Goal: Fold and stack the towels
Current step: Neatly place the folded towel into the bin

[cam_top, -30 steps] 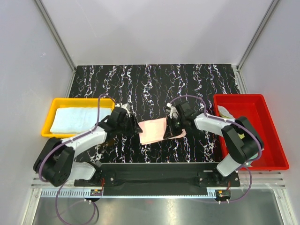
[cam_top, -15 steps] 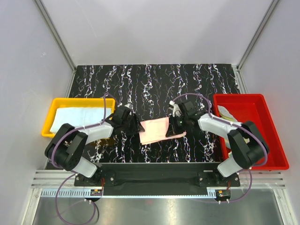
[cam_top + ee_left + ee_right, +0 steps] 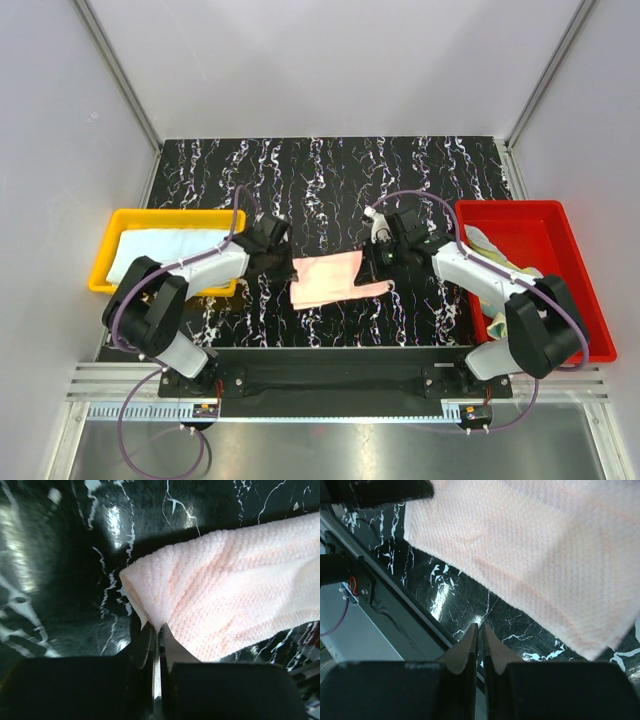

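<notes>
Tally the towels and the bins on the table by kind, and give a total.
Towels: 3 (pink waffle-weave towel; folded pale blue towel in the yellow plastic bin; crumpled pale towel in the red plastic bin, where more may lie hidden)
Bins: 2 (yellow, red)
Total: 5

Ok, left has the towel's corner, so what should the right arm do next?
Probably keep the right fingers shut and clear of the towel while the left arm moves it. In the right wrist view they are shut on nothing, with table showing between them and the towel's edge, while the left fingers pinch its corner, so the left arm can handle the folded towel alone.
</notes>
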Controlling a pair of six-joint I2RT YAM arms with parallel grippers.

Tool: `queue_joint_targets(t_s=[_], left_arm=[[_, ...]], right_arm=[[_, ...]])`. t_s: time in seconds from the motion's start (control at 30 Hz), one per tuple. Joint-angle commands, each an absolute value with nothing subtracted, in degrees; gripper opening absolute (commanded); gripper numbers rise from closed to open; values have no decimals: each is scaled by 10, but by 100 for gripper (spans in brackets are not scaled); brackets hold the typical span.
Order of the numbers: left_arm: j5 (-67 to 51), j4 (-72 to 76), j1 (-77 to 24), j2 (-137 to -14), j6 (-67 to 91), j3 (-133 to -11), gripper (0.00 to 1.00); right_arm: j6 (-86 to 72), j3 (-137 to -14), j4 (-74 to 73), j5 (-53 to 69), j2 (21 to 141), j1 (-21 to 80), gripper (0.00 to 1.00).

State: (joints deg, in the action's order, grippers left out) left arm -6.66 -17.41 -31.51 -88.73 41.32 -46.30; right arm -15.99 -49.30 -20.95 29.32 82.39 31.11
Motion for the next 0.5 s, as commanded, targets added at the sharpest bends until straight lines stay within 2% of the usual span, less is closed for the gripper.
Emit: queue_joint_targets(t_s=[0.0, 0.23, 0.47], left_arm=[[-10, -313, -301, -846, 317, -559, 0], [90, -502, -242, -773, 213, -645, 0], [166, -576, -137, -739, 124, -689, 0]], right_arm=[[-145, -525, -226, 282, 788, 310, 13], [-136, -540, -247, 283, 756, 309, 15], [-128, -553, -244, 294, 760, 309, 15]])
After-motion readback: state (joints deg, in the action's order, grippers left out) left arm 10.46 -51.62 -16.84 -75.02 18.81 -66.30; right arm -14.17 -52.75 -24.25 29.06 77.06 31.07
